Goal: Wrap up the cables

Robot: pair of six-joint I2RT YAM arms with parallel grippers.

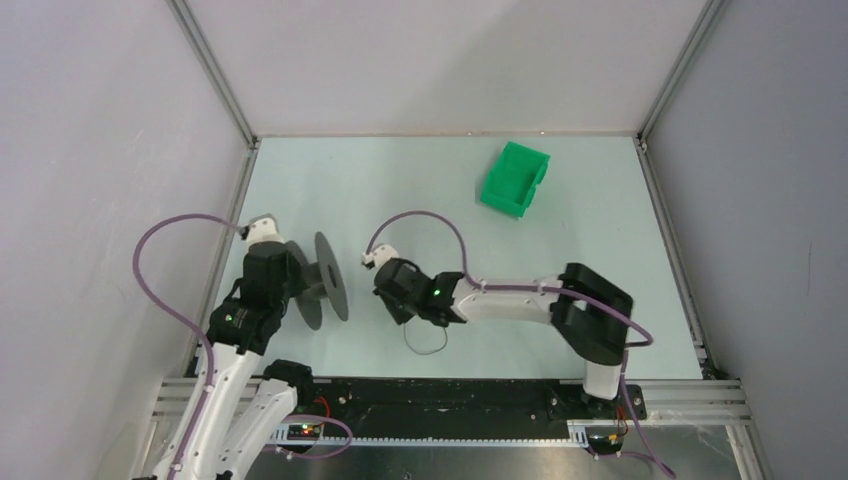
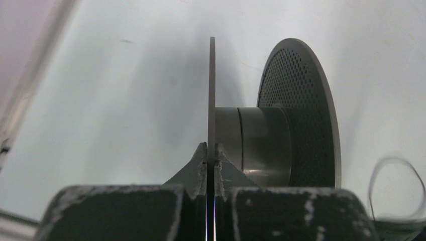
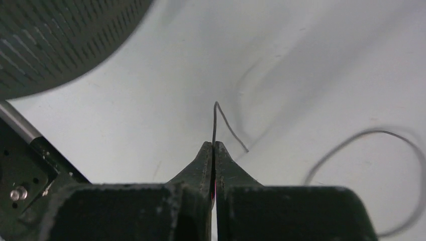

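One green bin [image 1: 514, 178] well beyond reel [image 1: 333, 278], cable [image 3: 214, 120]

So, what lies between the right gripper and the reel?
Only bare table, seen in the top view; the right gripper is shut on the cable, apart from the reel.

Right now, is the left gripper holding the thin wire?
No, the left gripper is shut on the reel flange; the right gripper pinches the wire.

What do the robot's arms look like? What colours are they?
The left arm and right arm are white tubes with chunky black joints, each with a looping purple cable and a tiny green light. The left gripper and right gripper are black and scuffed.
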